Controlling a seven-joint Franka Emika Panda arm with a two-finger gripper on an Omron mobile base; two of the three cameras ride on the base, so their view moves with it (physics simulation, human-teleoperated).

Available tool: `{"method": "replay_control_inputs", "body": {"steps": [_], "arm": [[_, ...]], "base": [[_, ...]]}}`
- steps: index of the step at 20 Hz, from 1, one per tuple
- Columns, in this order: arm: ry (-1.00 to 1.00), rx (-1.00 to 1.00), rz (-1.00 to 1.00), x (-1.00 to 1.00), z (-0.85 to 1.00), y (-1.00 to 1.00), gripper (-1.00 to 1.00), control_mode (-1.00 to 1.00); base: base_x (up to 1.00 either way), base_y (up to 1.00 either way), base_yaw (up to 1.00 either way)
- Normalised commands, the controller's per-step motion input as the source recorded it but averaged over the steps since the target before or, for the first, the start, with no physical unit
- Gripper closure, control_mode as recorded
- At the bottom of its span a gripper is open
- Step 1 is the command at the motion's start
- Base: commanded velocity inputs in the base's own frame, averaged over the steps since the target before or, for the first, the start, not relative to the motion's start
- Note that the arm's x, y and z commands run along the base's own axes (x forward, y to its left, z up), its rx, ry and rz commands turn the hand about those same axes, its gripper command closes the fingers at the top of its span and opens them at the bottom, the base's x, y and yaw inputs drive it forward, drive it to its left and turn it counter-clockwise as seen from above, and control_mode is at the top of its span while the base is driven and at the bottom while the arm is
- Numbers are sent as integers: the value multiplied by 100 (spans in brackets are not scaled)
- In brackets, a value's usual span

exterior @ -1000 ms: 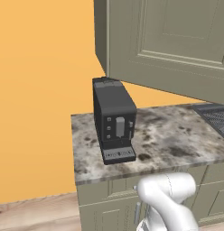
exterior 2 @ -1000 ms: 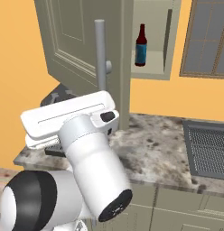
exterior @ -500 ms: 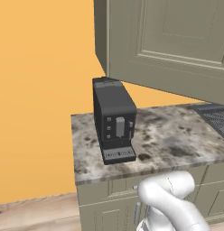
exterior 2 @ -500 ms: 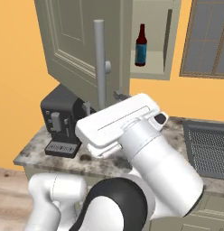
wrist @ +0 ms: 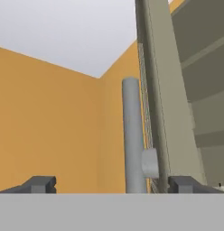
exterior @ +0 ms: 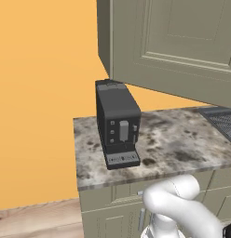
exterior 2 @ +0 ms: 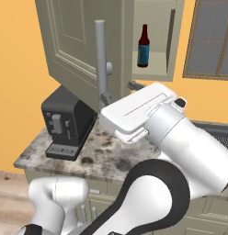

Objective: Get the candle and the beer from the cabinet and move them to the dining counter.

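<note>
Standing upright on the shelf inside the open cabinet [exterior 2: 79, 50], the beer [exterior 2: 143, 46] points its red cap straight up, long axis vertical. My end effector [wrist: 111, 185] is spread wide, its fingertips [wrist: 39, 184] flanking the door's vertical bar handle [wrist: 133, 135] without pinching it. A second ago they were pressed together. My arm has swung right, uncovering the coffee machine [exterior 2: 66, 123] on the bench [exterior: 182, 148].

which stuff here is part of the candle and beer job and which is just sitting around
Part of the job:
- beer, standing on the shelf inside the open cabinet
- cabinet's bar handle, between the open fingertips of the hand

Just sitting around:
- black coffee machine
- wall counter it stands on
- window
</note>
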Motion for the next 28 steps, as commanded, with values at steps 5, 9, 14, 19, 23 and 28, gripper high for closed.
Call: {"method": "replay_control_inputs", "body": {"steps": [5,9,14,19,23,28], "arm": [[0,0,8,21,0,-12,-100,-100],[0,0,8,29,0,-15,-100,-100],[0,0,5,41,0,-11,-100,-100],[0,0,4,38,0,-14,-100,-100],[0,0,4,31,0,-10,-100,-100],[0,-2,1,5,0,16,-100,-100]], "base": [[0,0,0],[0,0,0],[0,0,0],[0,0,0],[0,0,0],[0,0,0]]}}
